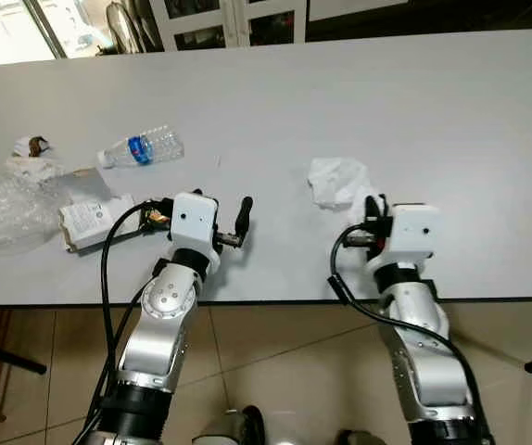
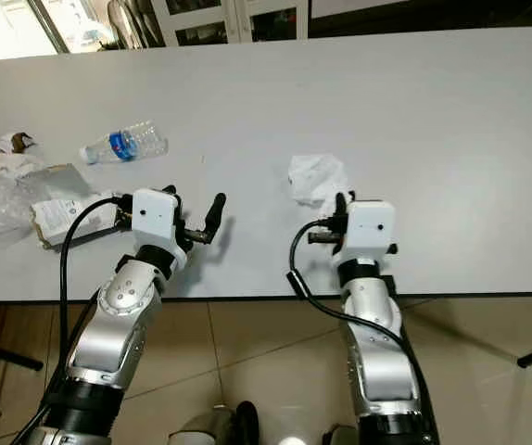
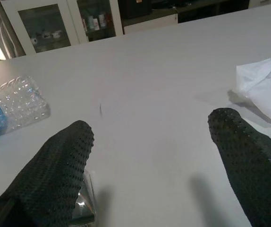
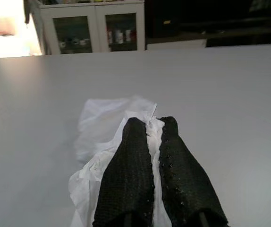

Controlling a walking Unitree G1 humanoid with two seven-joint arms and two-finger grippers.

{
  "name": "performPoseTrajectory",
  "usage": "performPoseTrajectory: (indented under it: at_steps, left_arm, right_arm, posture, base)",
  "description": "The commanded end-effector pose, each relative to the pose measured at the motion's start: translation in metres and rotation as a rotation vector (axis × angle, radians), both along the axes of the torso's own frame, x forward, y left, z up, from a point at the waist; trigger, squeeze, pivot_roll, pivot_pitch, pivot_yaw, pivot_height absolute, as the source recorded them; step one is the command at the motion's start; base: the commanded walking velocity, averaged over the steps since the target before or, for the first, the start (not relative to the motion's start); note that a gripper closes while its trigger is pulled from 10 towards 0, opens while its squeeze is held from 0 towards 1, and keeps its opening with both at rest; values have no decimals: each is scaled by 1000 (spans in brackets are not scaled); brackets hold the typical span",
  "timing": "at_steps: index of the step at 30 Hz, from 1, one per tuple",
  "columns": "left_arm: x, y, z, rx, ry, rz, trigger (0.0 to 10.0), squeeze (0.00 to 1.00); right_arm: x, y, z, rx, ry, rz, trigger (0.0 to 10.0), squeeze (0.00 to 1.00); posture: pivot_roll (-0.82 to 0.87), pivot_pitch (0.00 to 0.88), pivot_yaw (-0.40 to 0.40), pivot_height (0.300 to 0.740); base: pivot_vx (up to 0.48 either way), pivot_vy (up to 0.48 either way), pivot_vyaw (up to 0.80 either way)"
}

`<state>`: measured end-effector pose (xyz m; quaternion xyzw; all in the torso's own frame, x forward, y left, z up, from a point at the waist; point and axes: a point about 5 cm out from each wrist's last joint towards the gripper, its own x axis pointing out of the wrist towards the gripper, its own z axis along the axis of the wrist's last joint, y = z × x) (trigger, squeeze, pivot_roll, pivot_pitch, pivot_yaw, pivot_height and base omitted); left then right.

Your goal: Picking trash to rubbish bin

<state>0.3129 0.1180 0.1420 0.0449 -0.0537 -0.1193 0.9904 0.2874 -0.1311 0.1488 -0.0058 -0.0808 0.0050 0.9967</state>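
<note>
At the centre of the white table (image 1: 433, 111) lies a crumpled white tissue (image 1: 337, 180), and the right gripper (image 4: 150, 124) has its two fingers pinched tight on the tissue's near edge. The left gripper (image 3: 149, 137) hovers above the table with fingers spread wide, holding nothing. At the left of the frame sit a clear plastic bottle (image 1: 143, 147), lying on its side, a small carton (image 1: 95, 221) and a crinkled plastic bag (image 1: 6, 209).

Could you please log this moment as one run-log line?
right gripper: shut on crumpled white tissue | left gripper: open, empty, over white table | clear plastic bottle: lying untouched
</note>
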Motion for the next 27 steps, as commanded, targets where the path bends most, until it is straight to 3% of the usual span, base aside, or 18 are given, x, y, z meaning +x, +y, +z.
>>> performPoseTrajectory:
  at_steps: [1,8,27]
  left_arm:
    - [3,8,0,-17,-1,37,10000,0]
    - [7,8,-3,-45,16,49,10000,0]
    - [9,-4,-5,-58,25,27,10000,0]
  right_arm:
    - [-6,-6,7,-22,-16,-27,10000,0]
    - [-14,-17,20,-36,-39,-51,10000,0]
    - [-14,-18,24,-41,-19,-62,10000,0]
  posture:
    - [-16,114,87,740]
    - [-39,102,82,740]
    - [-54,96,79,740]
  base:
    - [0,0,0]
    - [0,0,0]
    - [0,0,0]
